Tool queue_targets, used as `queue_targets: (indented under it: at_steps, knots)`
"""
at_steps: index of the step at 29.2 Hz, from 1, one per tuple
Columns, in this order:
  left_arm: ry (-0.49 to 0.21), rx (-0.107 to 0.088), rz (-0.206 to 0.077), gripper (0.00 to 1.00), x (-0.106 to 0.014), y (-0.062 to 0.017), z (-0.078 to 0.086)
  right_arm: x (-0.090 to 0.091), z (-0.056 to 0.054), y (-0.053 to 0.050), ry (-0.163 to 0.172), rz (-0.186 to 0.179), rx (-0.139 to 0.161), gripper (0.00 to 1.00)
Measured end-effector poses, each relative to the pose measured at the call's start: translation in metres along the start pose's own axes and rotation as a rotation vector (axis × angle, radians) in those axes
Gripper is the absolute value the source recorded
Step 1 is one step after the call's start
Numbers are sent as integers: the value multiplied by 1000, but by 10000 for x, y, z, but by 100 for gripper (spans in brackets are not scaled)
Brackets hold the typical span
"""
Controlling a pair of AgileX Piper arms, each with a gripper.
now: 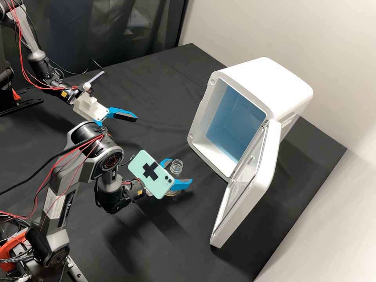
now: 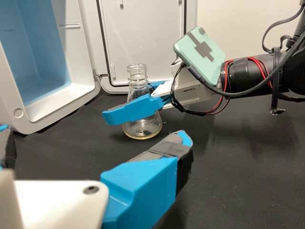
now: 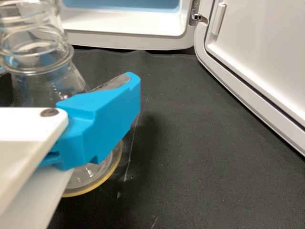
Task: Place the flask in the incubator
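Nearest, at lower centre, the right hand (image 1: 180, 171) is closed on the upright flask (image 1: 176, 166), which is stood on the surface (image 1: 156, 90). The open incubator (image 1: 203, 117) is faced toward it from the right. The left hand (image 1: 119, 116), spread and empty, is held farther off, upper left.

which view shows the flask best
Left wrist view: the flask stands whole, mouth to base, with the right gripper around it. The high view has its neck past the phone; the right wrist view crops it close behind a finger.
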Motion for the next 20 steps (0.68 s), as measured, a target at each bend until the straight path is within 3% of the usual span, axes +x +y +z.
queue_targets:
  at_steps: [20]
  knots:
    - [0, 0, 0, 100, 0, 0, 0, 5, -4, -6, -5, -2, 2, 0]
